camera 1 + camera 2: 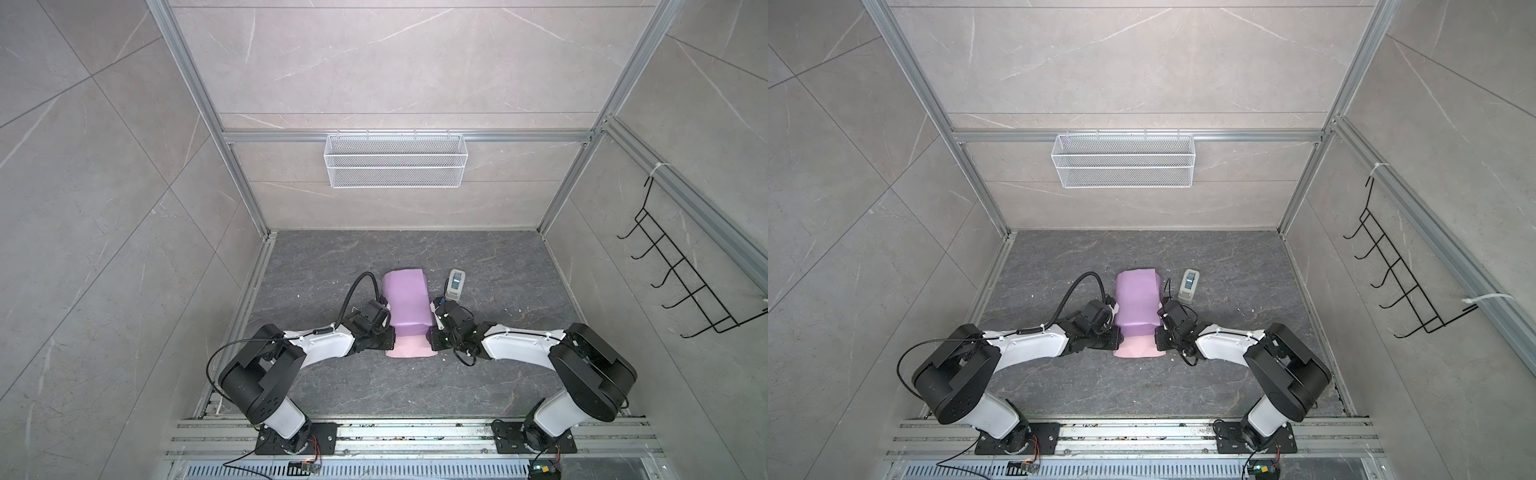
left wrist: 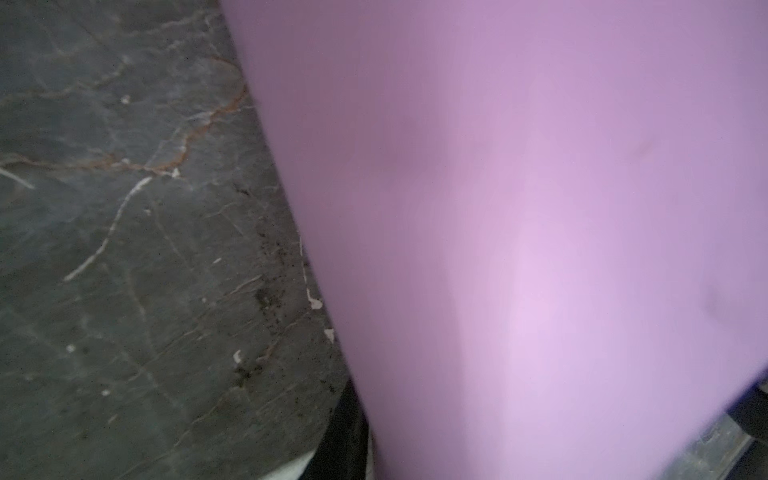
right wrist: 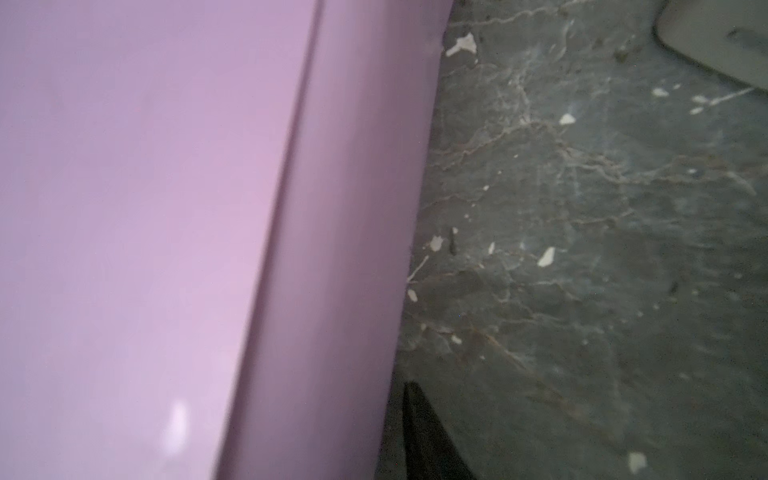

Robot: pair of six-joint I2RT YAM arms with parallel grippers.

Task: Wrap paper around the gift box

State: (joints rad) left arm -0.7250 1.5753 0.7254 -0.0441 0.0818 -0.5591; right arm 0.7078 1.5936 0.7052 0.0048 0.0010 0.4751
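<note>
Left tool [image 1: 390, 334] and right tool [image 1: 433, 332], grip untellable, flank lilac paper [image 1: 406, 303], pink end exposed.

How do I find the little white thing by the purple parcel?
Start at the dark marble table and find the lilac paper bundle in its middle. Right of the bundle's far end lies the tape dispenser: small and grey-white with a dark window, not purple.

Smooth matt lilac paper [image 1: 405, 303], its pale pink face equally matt, dark veined stone-look table [image 1: 478, 257] beneath it flecked white, grey-white plastic tape dispenser [image 1: 456, 284] beside the paper, white wire-mesh metal basket [image 1: 395, 160] beyond.
</note>
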